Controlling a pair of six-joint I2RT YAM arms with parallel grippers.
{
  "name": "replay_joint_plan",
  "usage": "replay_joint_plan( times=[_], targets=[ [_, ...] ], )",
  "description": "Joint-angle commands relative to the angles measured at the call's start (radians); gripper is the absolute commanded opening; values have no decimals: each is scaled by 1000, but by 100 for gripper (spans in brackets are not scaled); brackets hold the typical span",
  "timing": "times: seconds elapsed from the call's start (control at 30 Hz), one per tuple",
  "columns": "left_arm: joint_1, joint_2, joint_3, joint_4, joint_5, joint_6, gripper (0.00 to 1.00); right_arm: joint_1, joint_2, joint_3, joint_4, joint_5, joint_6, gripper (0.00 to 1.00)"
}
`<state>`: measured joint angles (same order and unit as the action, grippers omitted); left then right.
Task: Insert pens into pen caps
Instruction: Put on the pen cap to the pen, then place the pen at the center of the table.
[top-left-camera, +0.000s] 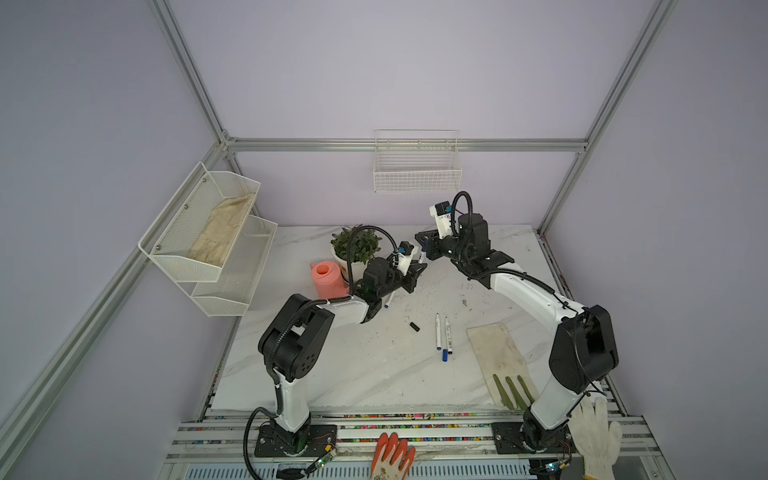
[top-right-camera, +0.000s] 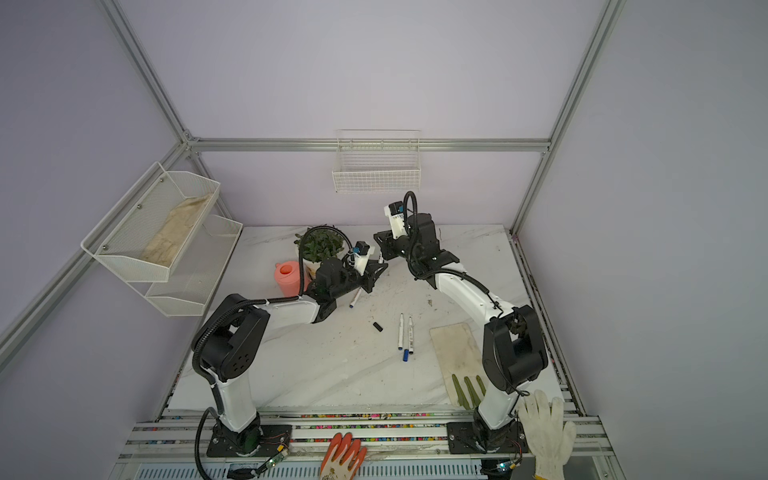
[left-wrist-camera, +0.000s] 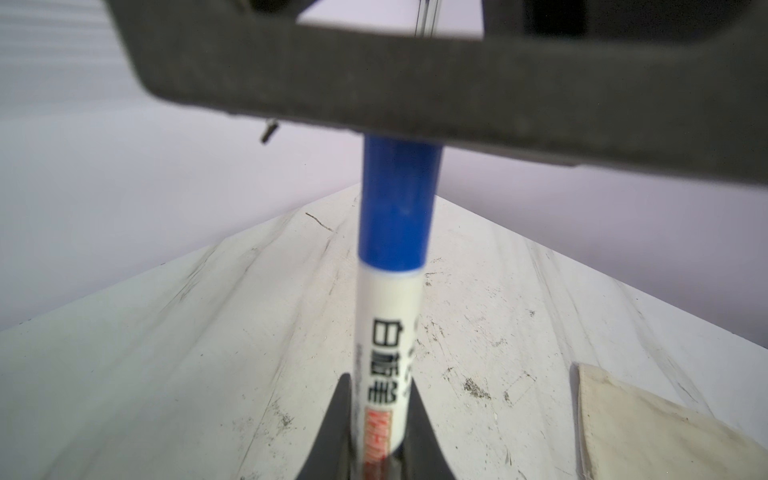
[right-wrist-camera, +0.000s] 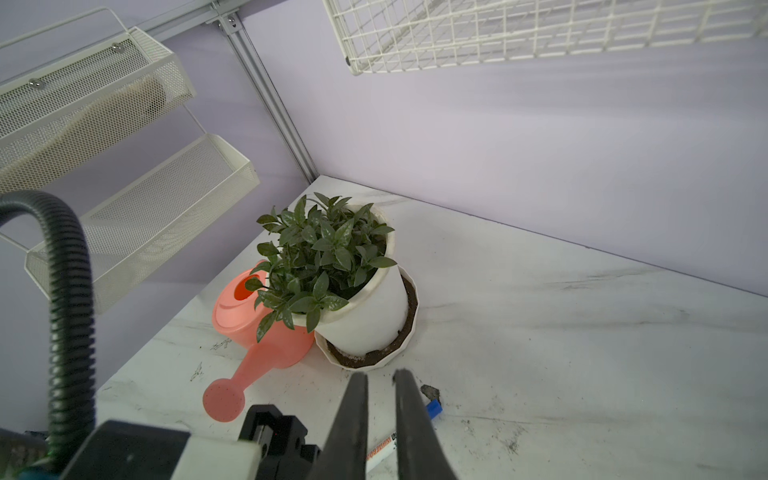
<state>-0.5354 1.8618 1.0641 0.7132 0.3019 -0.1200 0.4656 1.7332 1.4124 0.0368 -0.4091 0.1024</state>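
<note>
My left gripper (left-wrist-camera: 380, 386) (top-left-camera: 415, 272) is shut on a white-barrelled pen (left-wrist-camera: 388, 316), held above the table. A blue pen cap (left-wrist-camera: 397, 199) sits on its far end. That end runs between the fingers of my right gripper (right-wrist-camera: 380, 374) (top-left-camera: 424, 245), and the cap's tip (right-wrist-camera: 434, 407) shows beyond one finger. The right jaws stand almost together with the capped end between them. On the table lie two pens (top-left-camera: 437, 331) (top-left-camera: 448, 334) side by side, a loose blue cap (top-left-camera: 444, 355), a black cap (top-left-camera: 414, 326), and another pen (top-left-camera: 388, 300) under my left arm.
A potted plant (top-left-camera: 356, 245) and a pink watering can (top-left-camera: 328, 278) stand at the back left of the marble table (top-left-camera: 332, 374). A dirty work glove (top-left-camera: 498, 357) lies at the right. A wire basket (top-left-camera: 417, 166) hangs on the back wall, a mesh rack (top-left-camera: 208, 232) on the left.
</note>
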Motion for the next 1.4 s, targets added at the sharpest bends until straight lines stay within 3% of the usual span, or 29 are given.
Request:
replay_joint_plan(
  times=[0.0, 0.3, 0.5, 0.67, 0.83, 1.03, 1.27, 1.37],
  targets=[
    [136, -270, -49, 590, -380, -178, 0, -1, 87, -129, -595, -76, 22, 0],
    [-77, -304, -351, 414, -409, -75, 0, -17, 59, -90, -502, -186, 75, 0],
    [-150, -231, -458, 425, -424, -165, 0, -20, 39, -59, -432, -239, 113, 0],
    [-156, -158, -465, 445, -426, -199, 0, -20, 55, -7, -410, -266, 128, 2],
    [-156, -75, -463, 456, -415, -216, 0, -24, 56, 42, -340, -305, 170, 32],
    [-151, -3, -461, 441, -425, -254, 0, -49, -15, 61, -216, -282, 242, 39],
    [-139, -41, -386, 168, -328, -216, 0, -77, -72, 20, -229, -186, 254, 39],
    [-130, -56, -272, -138, -345, -239, 0, -87, -71, 4, -241, -160, 266, 38]
  ],
)
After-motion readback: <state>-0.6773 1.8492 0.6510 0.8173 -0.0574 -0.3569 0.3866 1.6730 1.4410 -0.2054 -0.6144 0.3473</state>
